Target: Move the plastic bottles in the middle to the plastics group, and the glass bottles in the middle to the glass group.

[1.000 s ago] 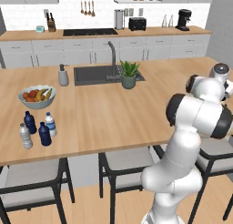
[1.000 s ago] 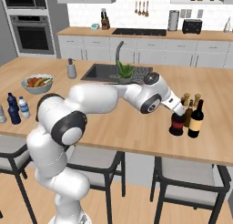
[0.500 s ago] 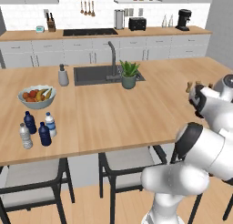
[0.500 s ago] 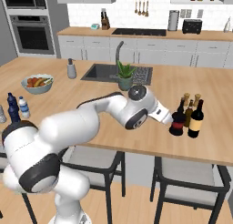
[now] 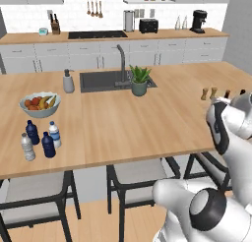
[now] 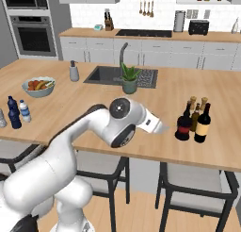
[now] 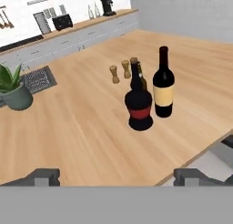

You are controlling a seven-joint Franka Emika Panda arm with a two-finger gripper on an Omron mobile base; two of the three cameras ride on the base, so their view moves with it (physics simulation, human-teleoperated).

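The squat black bottle with a red label (image 7: 139, 104) stands upright on the island counter. It is close beside the tall dark wine bottle with a pale label (image 7: 163, 89), and the slim amber bottle (image 7: 143, 80) is just behind it. In the right base view the same squat bottle (image 6: 183, 124), wine bottle (image 6: 203, 123) and amber bottle (image 6: 196, 114) form one cluster. My gripper (image 7: 118, 178) is open and empty, a short way back from the squat bottle; its hand (image 6: 163, 128) sits left of the cluster. Several small plastic bottles, navy (image 5: 47, 144) and clear (image 5: 54, 134), stand together at the far left.
Three wooden pepper mills (image 7: 126, 68) stand behind the glass bottles. A potted plant (image 5: 139, 80) sits by the sink (image 5: 101, 80), with a soap dispenser (image 5: 68, 81) and a fruit bowl (image 5: 40, 104) further left. Bare wood lies between the two bottle clusters. The counter's front edge (image 7: 200, 151) is near.
My hand has drawn back to the left, away from the squat black bottle, which stays standing beside the wine bottle. The jaws stay wide apart.
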